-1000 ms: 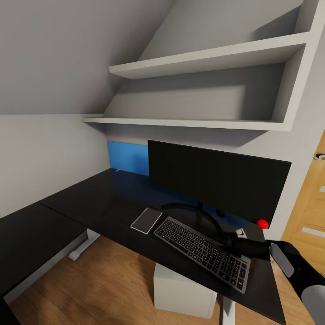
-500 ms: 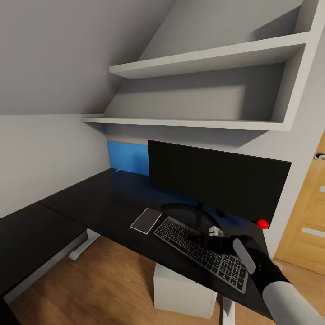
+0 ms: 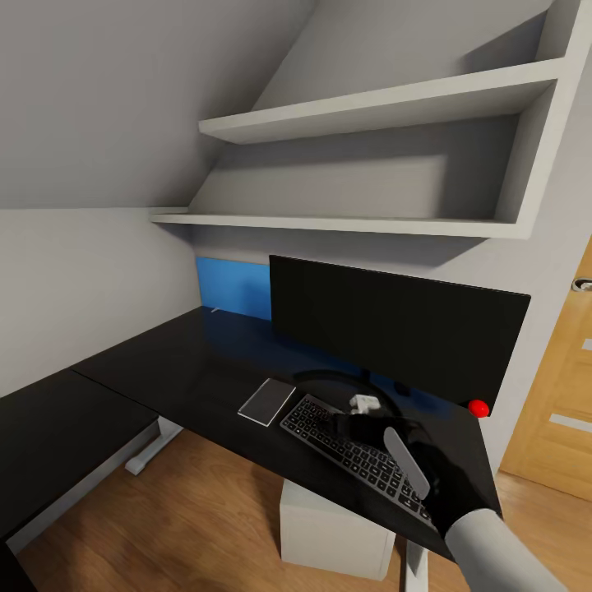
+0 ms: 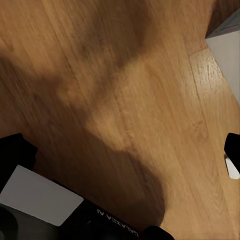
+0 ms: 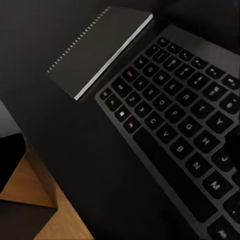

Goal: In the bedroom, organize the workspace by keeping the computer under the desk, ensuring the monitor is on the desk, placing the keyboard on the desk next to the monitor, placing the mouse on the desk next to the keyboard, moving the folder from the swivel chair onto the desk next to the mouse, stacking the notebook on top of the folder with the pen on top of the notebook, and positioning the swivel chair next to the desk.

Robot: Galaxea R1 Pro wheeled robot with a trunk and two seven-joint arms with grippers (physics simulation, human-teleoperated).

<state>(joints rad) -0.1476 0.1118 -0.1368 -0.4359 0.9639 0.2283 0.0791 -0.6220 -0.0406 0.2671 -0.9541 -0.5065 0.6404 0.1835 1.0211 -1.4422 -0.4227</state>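
My right arm reaches out over the desk, with my right gripper hanging above the left half of the keyboard; from the head view the fingers look dark against the keys, so I cannot tell whether they are spread or closed, and nothing appears to be held in them. The keyboard lies on the black desktop just in front of the monitor, which stands upright on its curved black stand with the small red dot at its lower right corner. Just to the left of the keyboard lies the notebook, flat on the desk, and in my right wrist view the notebook shows its spiral binding along one long edge, its nearest corner just beside the keyboard. Behind the monitor a blue wall panel runs along the wall, and white shelves sit above it. Under the desk stands a pale box on the wooden floor. My left wrist view looks down on the wooden floor, with the dark tips of my left gripper spread wide apart at the edges and empty.
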